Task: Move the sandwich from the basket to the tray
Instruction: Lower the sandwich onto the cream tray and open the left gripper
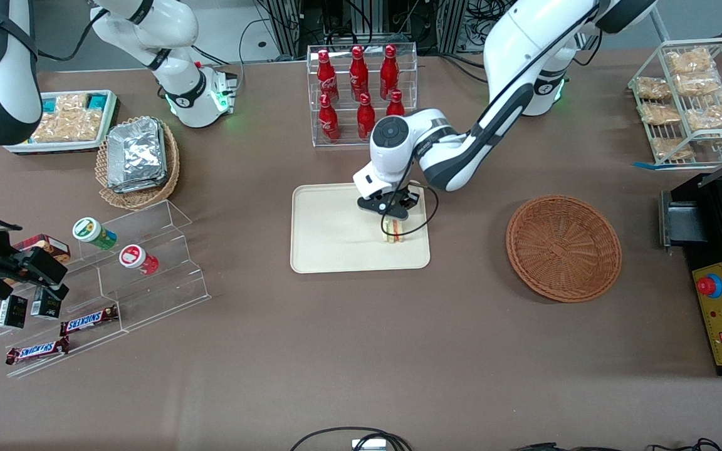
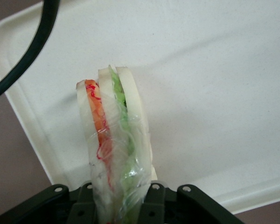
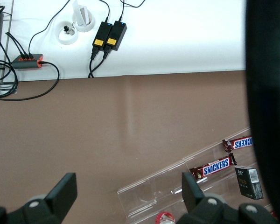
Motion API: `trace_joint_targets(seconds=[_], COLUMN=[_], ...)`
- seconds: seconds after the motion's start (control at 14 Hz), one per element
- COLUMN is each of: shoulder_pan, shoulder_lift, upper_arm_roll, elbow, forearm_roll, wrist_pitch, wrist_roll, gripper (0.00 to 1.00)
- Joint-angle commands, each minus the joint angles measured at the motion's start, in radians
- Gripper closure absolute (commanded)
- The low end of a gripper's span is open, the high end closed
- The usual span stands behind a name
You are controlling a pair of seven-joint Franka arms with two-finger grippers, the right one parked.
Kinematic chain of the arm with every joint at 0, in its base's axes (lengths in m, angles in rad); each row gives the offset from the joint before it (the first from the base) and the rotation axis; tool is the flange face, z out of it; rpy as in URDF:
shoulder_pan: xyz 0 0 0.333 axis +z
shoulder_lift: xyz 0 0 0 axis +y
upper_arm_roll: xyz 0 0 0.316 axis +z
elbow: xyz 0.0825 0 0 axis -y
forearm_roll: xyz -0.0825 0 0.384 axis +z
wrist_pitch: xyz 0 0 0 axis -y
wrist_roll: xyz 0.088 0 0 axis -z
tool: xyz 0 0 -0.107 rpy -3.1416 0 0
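The sandwich (image 1: 392,230) is a clear-wrapped wedge of pale bread with green, orange and red filling. It stands over the cream-beige tray (image 1: 329,250), near the tray's edge toward the basket. My left gripper (image 1: 391,216) is directly above it and shut on it. In the left wrist view the sandwich (image 2: 113,140) sticks out from between the fingers of the gripper (image 2: 119,207), with the tray (image 2: 214,93) below it. I cannot tell whether the sandwich touches the tray. The round brown wicker basket (image 1: 563,247) is empty and lies toward the working arm's end of the table.
A clear rack of red bottles (image 1: 361,94) stands farther from the front camera than the tray. An oval wicker basket with foil packs (image 1: 138,160) and clear stepped shelves (image 1: 141,263) with snacks lie toward the parked arm's end. A black control box (image 1: 721,300) sits beside the round basket.
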State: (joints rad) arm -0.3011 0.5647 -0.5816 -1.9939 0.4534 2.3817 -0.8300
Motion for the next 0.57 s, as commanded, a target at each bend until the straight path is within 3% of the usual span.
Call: trace_joint_targets(seconds=[0.0, 0.21, 0.36, 0.5], shoulder_pan=[-0.012, -0.012, -0.012, -0.006], shoulder_lift=[0.021, 0.021, 0.020, 0.008], upper_arm_roll=[0.005, 0.005, 0.005, 0.005], elbow=[0.027, 0.023, 0.027, 0.029], forearm_roll=[0.027, 0.027, 0.027, 0.024], wrist_pitch=[-0.001, -0.012, -0.019, -0.039], wrist_roll=[-0.037, -0.050, -0.075, -0.099], gripper=[0.89, 0.54, 0.46, 0.45])
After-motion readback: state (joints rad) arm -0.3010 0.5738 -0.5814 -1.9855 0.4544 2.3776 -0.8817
